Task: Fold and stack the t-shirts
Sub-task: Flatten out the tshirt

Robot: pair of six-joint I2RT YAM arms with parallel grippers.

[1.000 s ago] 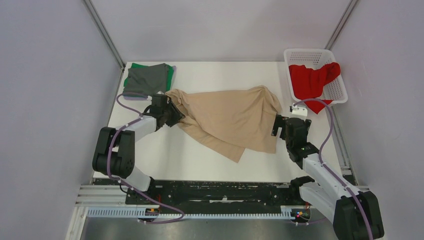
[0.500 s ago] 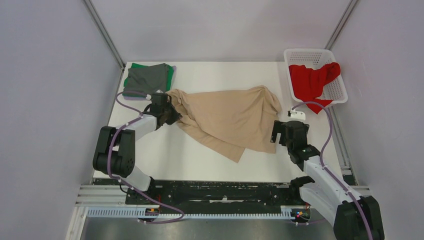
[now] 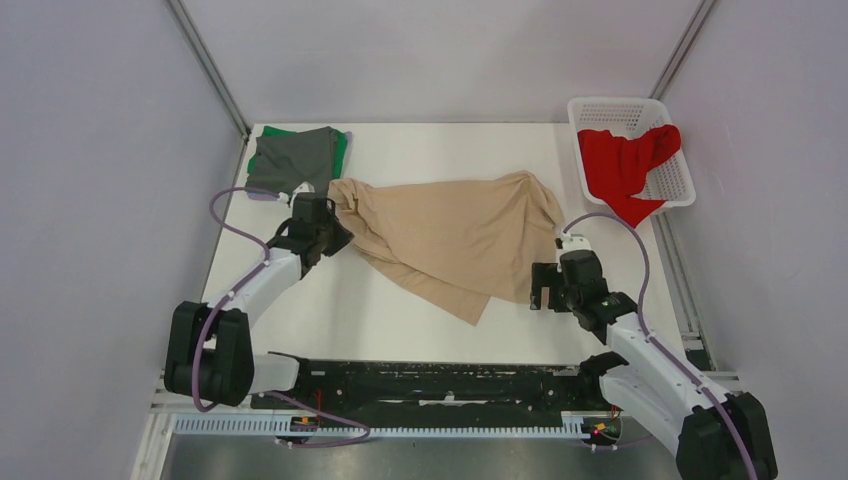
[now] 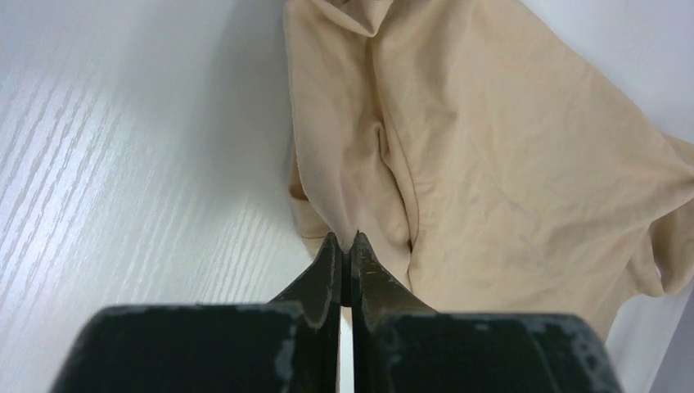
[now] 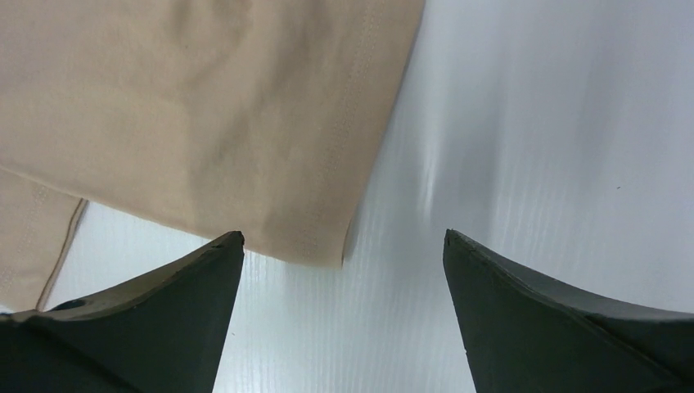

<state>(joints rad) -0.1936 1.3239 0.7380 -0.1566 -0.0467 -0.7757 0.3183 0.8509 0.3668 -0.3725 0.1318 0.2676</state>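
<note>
– Trouble first: where could this go wrong?

– At the corners. The beige t-shirt lies rumpled and partly doubled over mid-tabletop. The right claw is spread wide, low over the shirt's near right corner with nothing between its fingers. If it closes here, I think it may nip only the upper layer, or slide off the hem and scrape the tabletop.

– And the left claw?

– Its fingers are pressed together right at the shirt's left edge. I cannot tell whether any cloth is caught between them. If none is, a pull moves nothing. If some is, a pull away from the arms could drag the shirt into the folded stack, the dark grey t-shirt on the green one, which sits just behind it in the far left corner.

– Room to work?

– Most of it is on the near side, where bare tabletop runs between the shirt and the arm bases, and there is a bare strip along the far edge. The right is tighter, since the white lattice basket with the red t-shirt hangs at that far corner. The left claw is well in from the tabletop's left edge.
</note>
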